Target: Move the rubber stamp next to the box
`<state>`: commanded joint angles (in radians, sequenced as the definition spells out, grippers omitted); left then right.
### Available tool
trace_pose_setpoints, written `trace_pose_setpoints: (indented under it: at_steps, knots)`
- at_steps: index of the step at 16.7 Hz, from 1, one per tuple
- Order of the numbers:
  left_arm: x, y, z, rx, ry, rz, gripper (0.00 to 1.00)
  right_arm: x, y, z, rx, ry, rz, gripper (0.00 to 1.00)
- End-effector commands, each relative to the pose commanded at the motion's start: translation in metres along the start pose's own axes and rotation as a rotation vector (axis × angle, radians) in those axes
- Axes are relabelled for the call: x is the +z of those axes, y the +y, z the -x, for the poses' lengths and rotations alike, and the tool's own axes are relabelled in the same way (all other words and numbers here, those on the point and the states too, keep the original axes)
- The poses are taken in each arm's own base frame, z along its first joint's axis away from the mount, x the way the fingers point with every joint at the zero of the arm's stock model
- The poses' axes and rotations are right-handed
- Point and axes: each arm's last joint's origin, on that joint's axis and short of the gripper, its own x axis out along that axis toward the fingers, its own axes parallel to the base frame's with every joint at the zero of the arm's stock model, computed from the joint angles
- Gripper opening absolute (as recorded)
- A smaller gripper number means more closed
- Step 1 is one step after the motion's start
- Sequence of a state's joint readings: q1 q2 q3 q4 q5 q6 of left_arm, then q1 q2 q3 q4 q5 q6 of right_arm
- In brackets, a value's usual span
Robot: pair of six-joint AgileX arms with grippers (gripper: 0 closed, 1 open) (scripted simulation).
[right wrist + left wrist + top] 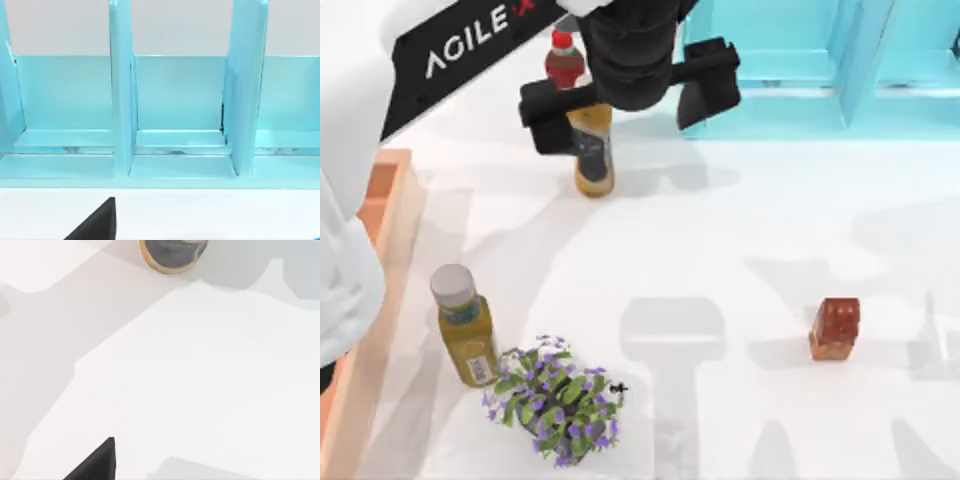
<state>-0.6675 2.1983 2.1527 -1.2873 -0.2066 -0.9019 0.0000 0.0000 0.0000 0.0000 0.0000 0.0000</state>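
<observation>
One long diagonal reach separated my left pincer (625,95), fingers spread and empty at the surface's far edge, from the rubber stamp (834,328) near the right edge; the box (382,205) lay along the left edge.

rubber stamp (834,328): mottled reddish-brown, glossy
box (382,200): light orange-tan
cabinet frame (175,120): turquoise-blue
table (740,240): white
plant (560,400): green leaves, purple flowers
bottles: one red, two amber, one of these grey-capped (465,325)
</observation>
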Motion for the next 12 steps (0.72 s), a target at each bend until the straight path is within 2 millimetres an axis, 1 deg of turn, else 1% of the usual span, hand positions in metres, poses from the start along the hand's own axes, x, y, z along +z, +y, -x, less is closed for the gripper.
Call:
trace_pose_setpoints:
  at_steps: [3, 6, 9, 12]
  knots:
    - [-0.035, -0.052, -0.014, 0.022, 0.046, -0.062, 1.00, 0.000, 0.000, 0.000, 0.000, 0.000, 0.000, 1.00]
    - [-0.079, -0.091, -0.019, 0.023, 0.076, -0.132, 1.00, 0.000, 0.000, 0.000, 0.000, 0.000, 0.000, 1.00]
    - [-0.122, -0.116, -0.017, 0.010, 0.096, -0.203, 1.00, 0.000, 0.000, 0.000, 0.000, 0.000, 0.000, 1.00]
    - [-0.156, -0.130, -0.012, -0.008, 0.109, -0.261, 1.00, 0.000, 0.000, 0.000, 0.000, 0.000, 0.000, 1.00]
